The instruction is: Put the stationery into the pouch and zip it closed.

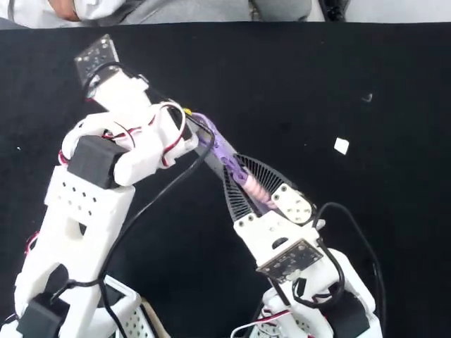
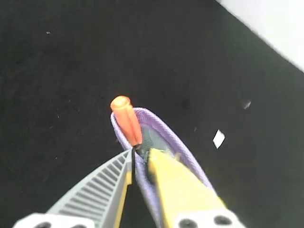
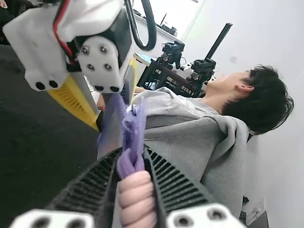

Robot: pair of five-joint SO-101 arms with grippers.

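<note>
A purple pouch (image 1: 222, 151) hangs stretched between both grippers above the black table. My left gripper (image 1: 199, 134) is shut on the pouch's end, seen up close in the left wrist view (image 2: 140, 154) with its grey and yellow fingers pinching the purple rim (image 2: 164, 133). An orange pen (image 2: 126, 116) sticks out of the pouch mouth. My right gripper (image 1: 250, 189) is shut on the pink ribbed zipper pull (image 3: 137, 197), its black fingers meeting around it (image 3: 135, 161) below the purple zipper tab (image 3: 134, 133). A small white piece (image 1: 342, 146) lies on the table, apart from both arms.
A tiny grey scrap (image 1: 366, 97) lies farther back on the right. A person in grey (image 3: 190, 137) sits at the table's far edge (image 1: 211, 22). The black table surface (image 1: 352, 70) offers free room on the right and at the back.
</note>
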